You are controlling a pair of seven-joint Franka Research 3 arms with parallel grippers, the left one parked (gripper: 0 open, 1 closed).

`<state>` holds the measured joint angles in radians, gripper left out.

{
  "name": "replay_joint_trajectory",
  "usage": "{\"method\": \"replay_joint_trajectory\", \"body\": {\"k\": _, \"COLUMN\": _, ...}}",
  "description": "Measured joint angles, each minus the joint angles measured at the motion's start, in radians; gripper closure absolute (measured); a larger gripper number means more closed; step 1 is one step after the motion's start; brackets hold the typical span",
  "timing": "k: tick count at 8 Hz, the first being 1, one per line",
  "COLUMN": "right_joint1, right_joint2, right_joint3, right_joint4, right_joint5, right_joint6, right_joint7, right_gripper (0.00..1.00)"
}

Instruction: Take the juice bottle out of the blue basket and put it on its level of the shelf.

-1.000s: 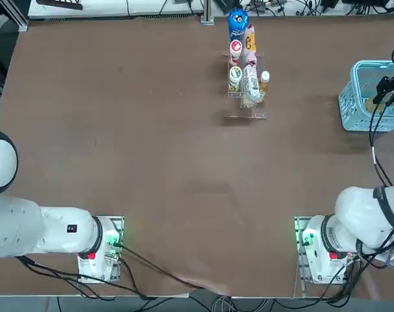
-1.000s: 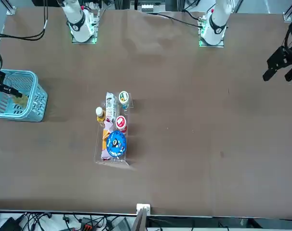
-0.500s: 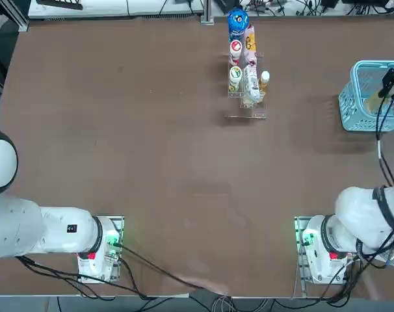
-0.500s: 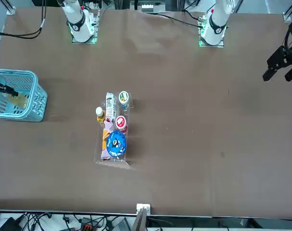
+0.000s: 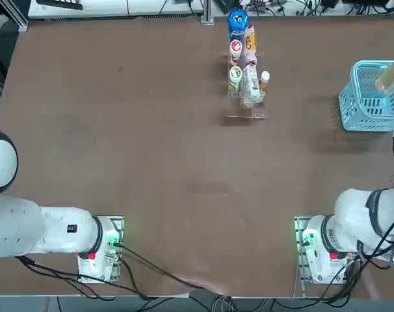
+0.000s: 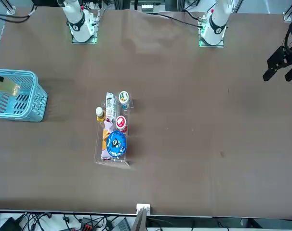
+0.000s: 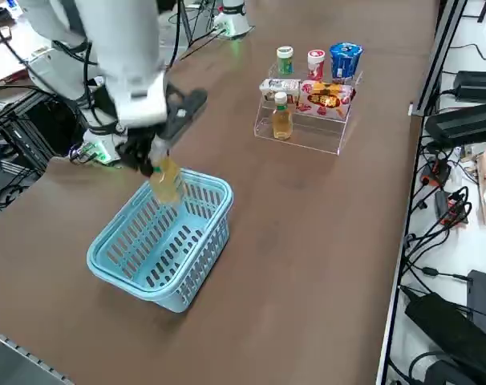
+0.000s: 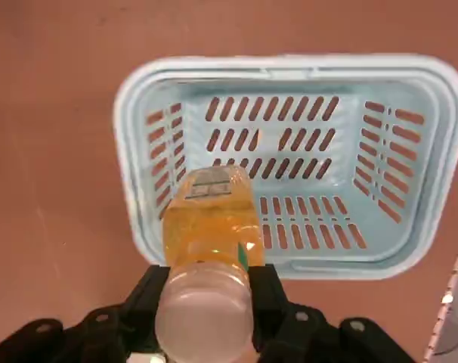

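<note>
Juice bottle lifted clear of the basket, carry to the shelf not yet begun

Nearest the wrist camera, the right claw (image 8: 206,321) was clamped on the neck of the juice bottle (image 8: 210,219), just under its white cap, the amber body hanging above the blue basket (image 8: 146,227), which lay emptied below. In the side view, at the left centre of the frame, the bottle (image 7: 167,180) hung just over the basket's rim (image 7: 207,178); a second before, it had sat down among the lattice walls, so the lift looked done and the first half of the task complete. Beyond, across open desk (image 7: 307,241) at the upper centre, stood the clear shelf (image 7: 303,128), well apart, already bearing a similar amber bottle (image 7: 281,115) on its lowest step, likely the level meant for this one.
</note>
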<state>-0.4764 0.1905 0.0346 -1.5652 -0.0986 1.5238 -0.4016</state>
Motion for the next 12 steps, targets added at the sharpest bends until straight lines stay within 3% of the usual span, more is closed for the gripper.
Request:
{"method": "replay_joint_trajectory", "body": {"k": 2, "right_joint1": 0.094, "right_joint2": -0.022, "right_joint3": 0.002, "right_joint4": 0.064, "right_joint5": -0.036, "right_joint6": -0.065, "right_joint7": 0.001, "right_gripper": 0.46}}
{"method": "replay_joint_trajectory", "body": {"k": 7, "right_joint1": 0.32, "right_joint2": -0.029, "right_joint3": 0.011, "right_joint4": 0.12, "right_joint5": -0.039, "right_joint6": -0.079, "right_joint7": 0.002, "right_gripper": 0.46}}
{"method": "replay_joint_trajectory", "body": {"k": 12, "right_joint1": 0.559, "right_joint2": 0.06, "right_joint3": 0.018, "right_joint4": 0.119, "right_joint5": -0.036, "right_joint6": 0.03, "right_joint7": -0.002, "right_gripper": 0.46}}
